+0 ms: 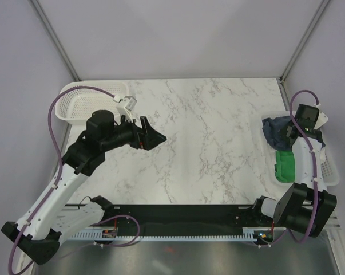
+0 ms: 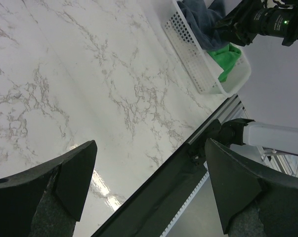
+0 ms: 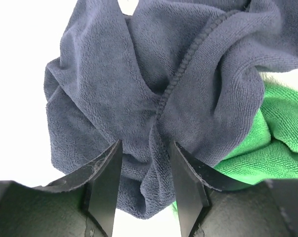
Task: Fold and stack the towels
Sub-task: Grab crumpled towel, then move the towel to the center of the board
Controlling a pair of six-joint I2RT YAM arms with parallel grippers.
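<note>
Surface: white marble-pattern table [image 1: 218, 126] with plain grey walls behind it.
Landmark: white mesh basket [image 1: 332, 172] at the table's right edge.
Navy towel [image 1: 272, 129]: crumpled in the far end of that basket, with one lobe hanging over its inner rim.
Green towel [image 1: 285, 165]: in the same basket at its near end, bunched up. It touches the navy towel and is partly under it.
Right gripper [image 1: 285, 133]: above the basket's far end, pointing down into the navy towel.
Right gripper state: the fingers [image 3: 106, 182] are partway apart. A raised fold of navy cloth with a stitched hem lies in the gap, with space left beside the left finger. The fold is not clamped.
Left gripper [image 1: 152, 132]: well apart from the basket, above the table's left half, pointing towards the basket.
Left gripper state: jaws spread wide with nothing between them, only bare marble below in the wrist view.
Second basket [image 1: 75, 106]: at the far left corner, across the table from the landmark basket.
</note>
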